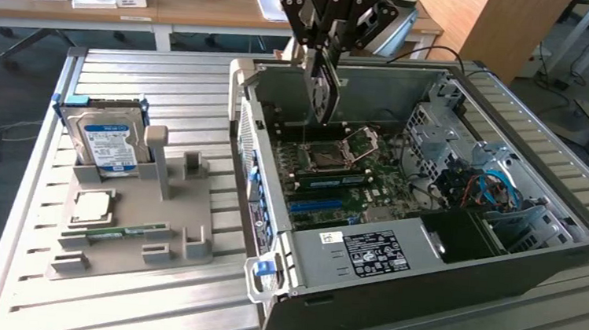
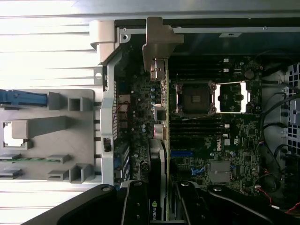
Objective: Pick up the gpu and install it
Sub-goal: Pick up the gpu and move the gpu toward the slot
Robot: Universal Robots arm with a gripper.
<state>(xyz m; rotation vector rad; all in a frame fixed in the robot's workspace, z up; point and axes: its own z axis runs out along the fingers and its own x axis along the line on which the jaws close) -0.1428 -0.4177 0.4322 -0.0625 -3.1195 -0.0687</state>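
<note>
**Fingers (image 2: 136,206) pinched on the gpu (image 2: 157,157), card hanging over the open case (image 1: 453,292)**

Exterior view first. The gripper (image 1: 327,53) sits above the far end of the case, closed partway around the gpu's top edge, so it's carrying the card and not empty. The gpu (image 1: 327,97) hangs upright with its thin edge toward the camera. Its lower end is about level with the case's rim, over the motherboard (image 1: 362,178) and just beside the processor socket (image 1: 338,149). It's not touching the board. The blue slots (image 1: 318,205) lie nearer the camera. On the exterior view's left, a grey tray (image 1: 189,235) on the slatted table (image 1: 154,75) holds the hard drive (image 1: 107,138) and the memory stick (image 1: 110,233), right beside the case.

Wrist view looks straight down along the card. There's a dark finger on either side of it, and the silver bracket (image 2: 158,40) at its far end is up by the case's rear wall.

My read is that the pickup is done and the install step is in hand, with the card not seated as far as I can judge. Seating it calls for the bottom edge square over a slot, the bracket meeting the rear opening, and no tilt. Can't make out which slot is under it.
</note>
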